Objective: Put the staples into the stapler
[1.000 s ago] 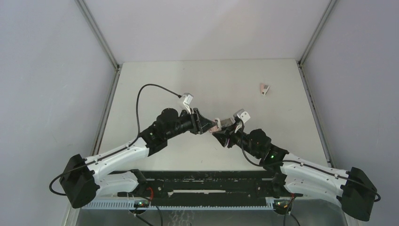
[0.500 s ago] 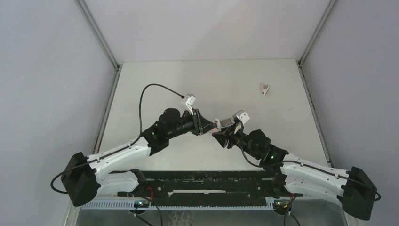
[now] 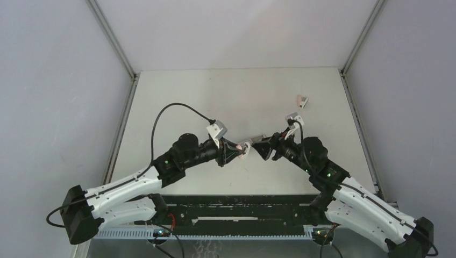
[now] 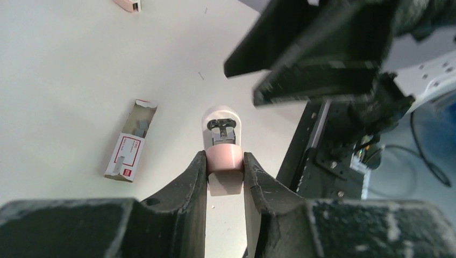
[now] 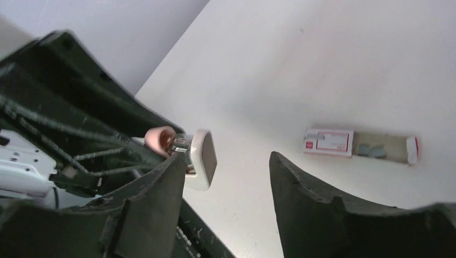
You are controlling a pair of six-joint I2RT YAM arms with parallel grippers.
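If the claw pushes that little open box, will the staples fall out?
Probably it slides easily: the staple box looks like thin card lying flat on the smooth table. Its end is open, so the loose grey staples could spill if tipped.

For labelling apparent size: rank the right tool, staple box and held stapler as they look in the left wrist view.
1. Right tool.
2-3. Staple box and held stapler look alike; the stapler is nearer, so unranked.

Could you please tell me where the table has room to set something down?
Bare table lies along the far edge and left side. Crowded in the middle: left gripper with the stapler, right gripper and staple box; a spare stapler far right.
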